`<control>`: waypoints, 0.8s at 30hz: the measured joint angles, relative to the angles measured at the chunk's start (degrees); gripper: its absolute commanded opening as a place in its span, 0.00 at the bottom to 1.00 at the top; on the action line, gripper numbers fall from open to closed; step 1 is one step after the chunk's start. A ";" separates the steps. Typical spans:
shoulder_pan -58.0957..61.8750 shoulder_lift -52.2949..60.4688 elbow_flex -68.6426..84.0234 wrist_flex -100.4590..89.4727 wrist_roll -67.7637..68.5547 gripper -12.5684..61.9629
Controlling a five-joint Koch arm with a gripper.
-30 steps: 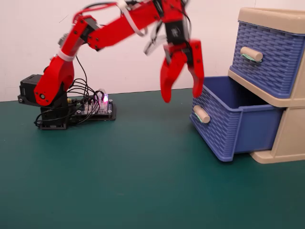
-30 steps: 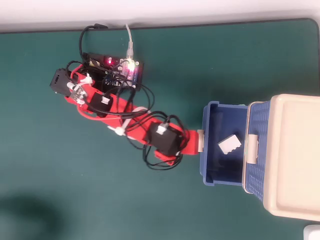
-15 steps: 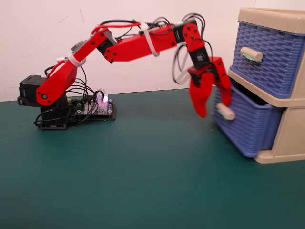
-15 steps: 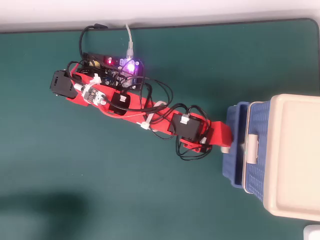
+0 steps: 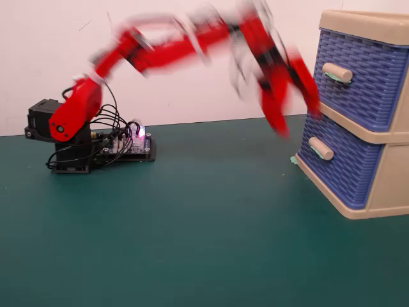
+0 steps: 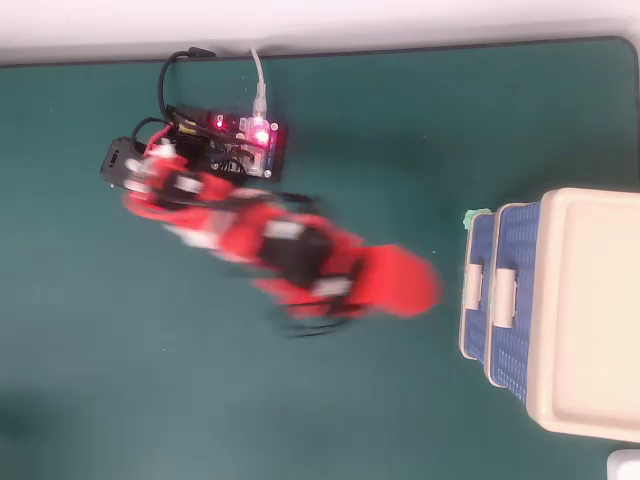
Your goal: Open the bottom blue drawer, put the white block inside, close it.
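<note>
Your desk (image 5: 204, 243) fills the lower part of the fixed view with a dark green mat, and in the overhead view it covers nearly the whole frame.

The cabinet (image 5: 390, 185) stands at the right edge of the fixed view, beige, with two blue drawers stacked. The upper drawer (image 5: 358, 73) sits near the top right. The bottom blue drawer (image 5: 348, 166) is below it, and in the overhead view (image 6: 477, 285) its front stands out a little further left than the upper one's. How far it is pulled out you cannot judge from these views. Its beige handle (image 5: 321, 148) points left toward the arm.

Your red arm (image 5: 172, 45) arches from its base at the left of the fixed view up across the top of the frame, heavily blurred. In the overhead view it runs from upper left toward the centre.

The jaws (image 5: 294, 105) hang at the right of centre in the fixed view, just left of the cabinet, at about the level of the gap between the two drawers and above the lower handle. Blur smears them, but they are partly open.

The circuit board (image 6: 245, 140) beside the base shows pink lights.

A small pale green bit (image 6: 477, 216) lies on the desk against the cabinet's lower corner.

The white block cannot be made out in either view.
</note>
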 measured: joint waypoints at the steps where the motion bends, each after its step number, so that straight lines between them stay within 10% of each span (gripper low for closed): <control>1: 2.64 5.01 0.00 5.89 0.00 0.63; 14: 64.69 50.36 84.55 5.19 -63.72 0.63; 24: 71.72 61.52 122.87 -9.93 -72.95 0.63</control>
